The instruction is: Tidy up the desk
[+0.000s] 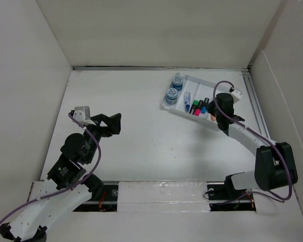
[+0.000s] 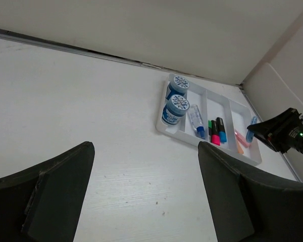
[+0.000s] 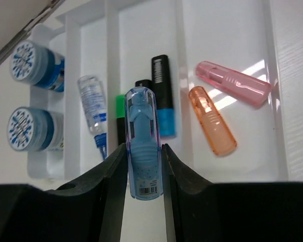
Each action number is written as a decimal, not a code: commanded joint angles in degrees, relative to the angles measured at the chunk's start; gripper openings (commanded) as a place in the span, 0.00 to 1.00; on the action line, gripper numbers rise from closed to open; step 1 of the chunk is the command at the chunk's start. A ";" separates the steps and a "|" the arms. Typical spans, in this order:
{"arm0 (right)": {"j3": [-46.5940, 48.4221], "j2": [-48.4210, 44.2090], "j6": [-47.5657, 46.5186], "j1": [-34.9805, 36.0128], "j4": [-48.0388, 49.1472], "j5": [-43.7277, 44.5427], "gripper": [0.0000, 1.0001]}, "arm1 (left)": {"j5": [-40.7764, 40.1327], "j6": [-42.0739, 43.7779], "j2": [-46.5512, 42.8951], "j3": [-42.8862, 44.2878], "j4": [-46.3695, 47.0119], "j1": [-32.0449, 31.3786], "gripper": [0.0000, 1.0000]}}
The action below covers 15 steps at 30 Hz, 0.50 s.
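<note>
The desk [image 1: 141, 131] is a flat white tabletop. At its back right lies a small white compartmented tray [image 1: 227, 86]. My right gripper [image 3: 144, 161] is shut on a clear blue capsule-shaped case [image 3: 143, 146] and holds it above the tray [image 3: 232, 166]. In the top view that gripper [image 1: 214, 115] hangs over the tray's near right end. Below it lie a pink case [image 3: 232, 83] and an orange case [image 3: 212, 121]. My left gripper [image 1: 111, 123] is open and empty over the desk's left side, its fingers [image 2: 55, 191] wide apart.
The tray holds two blue-lidded jars [image 1: 174, 88], a small clear bottle [image 1: 187, 97], and green, pink and blue markers [image 1: 198, 107]. White walls stand on three sides. A metal rail [image 1: 256, 111] runs along the right edge.
</note>
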 commanded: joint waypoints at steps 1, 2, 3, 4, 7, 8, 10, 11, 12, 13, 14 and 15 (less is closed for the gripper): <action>2.66 3.40 4.45 -4.63 1.77 0.97 0.10 | 2.00 0.77 -0.03 0.95 1.86 0.20 0.81; 2.49 3.84 4.72 -5.60 2.21 1.23 0.10 | 2.09 0.77 -0.03 1.04 1.86 0.20 0.81; 2.57 4.28 4.98 -6.57 2.38 1.32 0.10 | 2.09 0.77 -0.12 0.95 1.78 0.20 0.81; 2.75 5.07 5.16 -9.19 2.47 1.32 0.11 | 2.52 0.85 -0.29 0.86 1.95 0.20 0.82; 3.10 5.52 4.90 -11.48 2.48 0.36 0.23 | 2.88 1.03 -0.47 0.69 2.47 0.20 0.82; 3.45 5.60 4.81 -12.11 2.39 0.10 0.28 | 2.97 1.20 -0.39 0.69 2.48 0.20 0.82; 3.72 5.69 4.37 -13.51 2.56 -1.31 0.54 | 3.58 1.29 -0.04 0.77 2.30 0.20 0.82; 4.50 5.69 4.19 -13.52 1.95 -2.01 0.60 | 3.76 1.47 0.14 0.77 2.30 0.20 0.82; 4.59 5.43 3.84 -14.04 1.77 -3.15 0.74 | 3.76 1.56 0.14 0.77 2.39 0.20 0.82; 4.60 4.91 3.58 -14.05 1.68 -3.94 0.81 | 3.67 1.56 0.40 0.86 2.39 0.20 0.82; 4.51 3.60 3.23 -14.05 1.94 -4.73 0.83 | 3.67 1.56 0.41 0.78 2.48 0.20 0.82; 2.94 0.02 2.44 -13.53 2.73 -6.65 0.90 | 3.84 1.65 0.58 0.69 2.48 0.20 0.83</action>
